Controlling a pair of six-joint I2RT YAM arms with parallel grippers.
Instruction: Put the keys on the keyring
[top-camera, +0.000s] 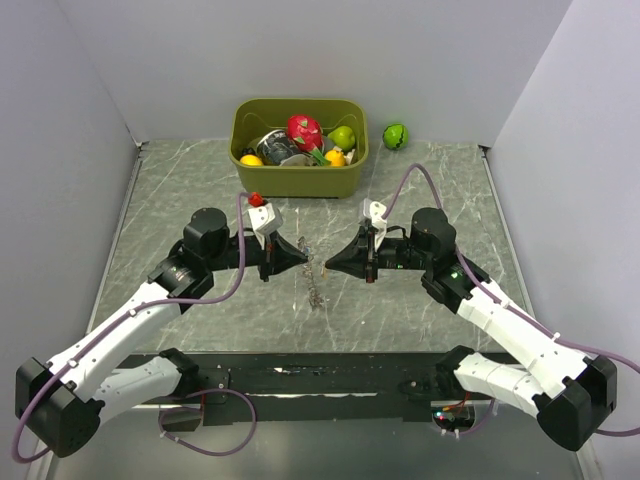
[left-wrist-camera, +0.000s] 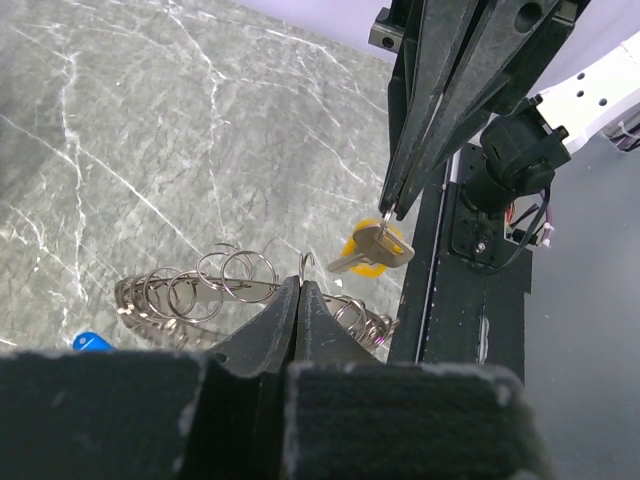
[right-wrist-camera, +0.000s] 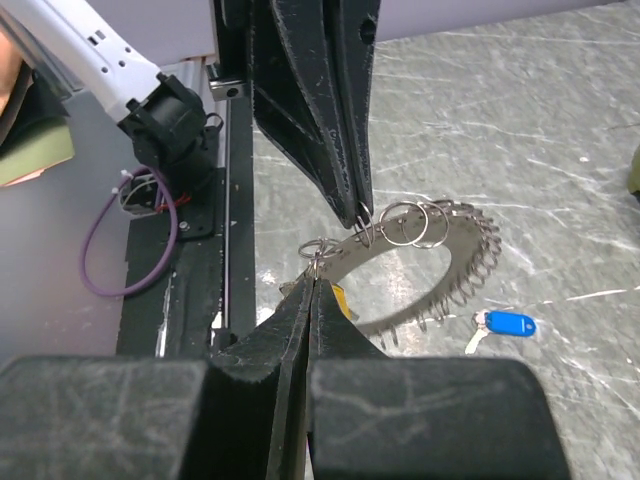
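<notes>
**Key transfer at table centre: both grippers clamped**

Grip states: the left gripper has its jaws fully together, pinching the keyring at its rim. The right gripper is likewise closed tight, holding the yellow key by the small loop at its top, so the key hangs free below the tips.

Placement: the two arms meet nose to nose in the top view, left from 9 o'clock and right from 3 o'clock. The keyring dangles between them, held at one side with its lower part hanging clear of the table. Judged purpose: one arm steadies the ring and presents its edge while the other brings the key's loop to it. The tips are just beside each other, and the key is not yet on the ring.

The blue key lies loose on the table at 4 o'clock of the keyring in the right wrist view. Other keys cannot be made out.

Surroundings: grey-green marbled tabletop, matt. Pale walls close it on three sides. A bin of toy fruit stands at 12 o'clock.
</notes>
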